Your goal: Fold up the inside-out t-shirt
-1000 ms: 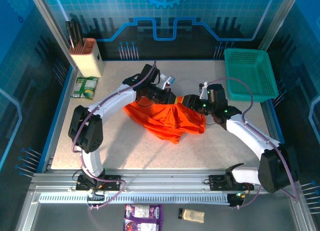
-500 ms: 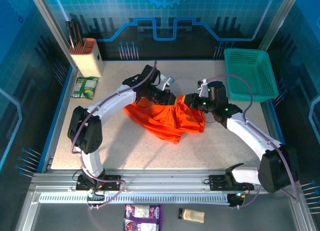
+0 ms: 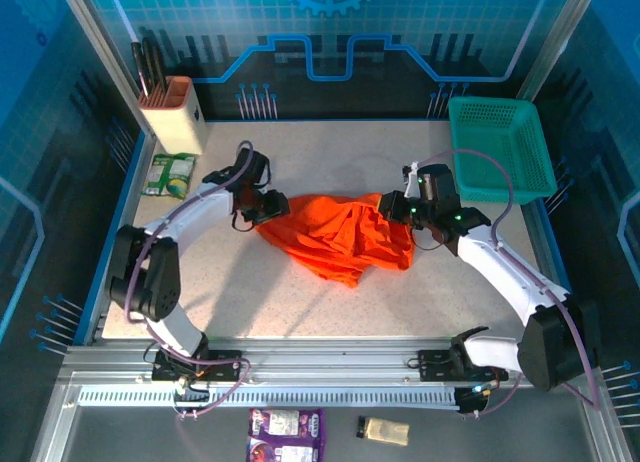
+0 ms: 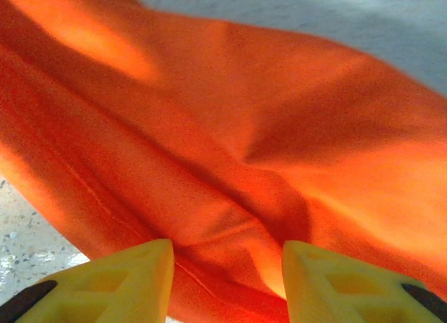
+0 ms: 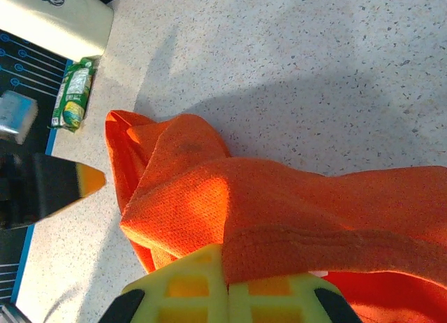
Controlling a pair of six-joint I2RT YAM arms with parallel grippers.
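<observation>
The inside-out t-shirt (image 3: 335,237) is a crumpled bright orange heap in the middle of the table. My left gripper (image 3: 264,208) sits at its left end. In the left wrist view this gripper (image 4: 227,284) is open, its yellow fingertips (image 4: 133,281) apart over the folds of the t-shirt (image 4: 230,127), which they do not pinch. My right gripper (image 3: 393,208) is at the shirt's right end. Seen from the right wrist, this gripper (image 5: 227,284) is shut on a hemmed edge of the t-shirt (image 5: 279,211), lifted a little off the table.
A teal-green mesh basket (image 3: 500,147) stands at the back right, close behind the right arm. At the back left are a beige knife block (image 3: 175,112) and a green packet (image 3: 170,174). Bare speckled tabletop (image 3: 330,312) lies in front of the shirt.
My left gripper opened, let go of the cloth and moved left from the shirt's middle to its left end. My right gripper shut on the right edge. The shirt lies much as it did before.
</observation>
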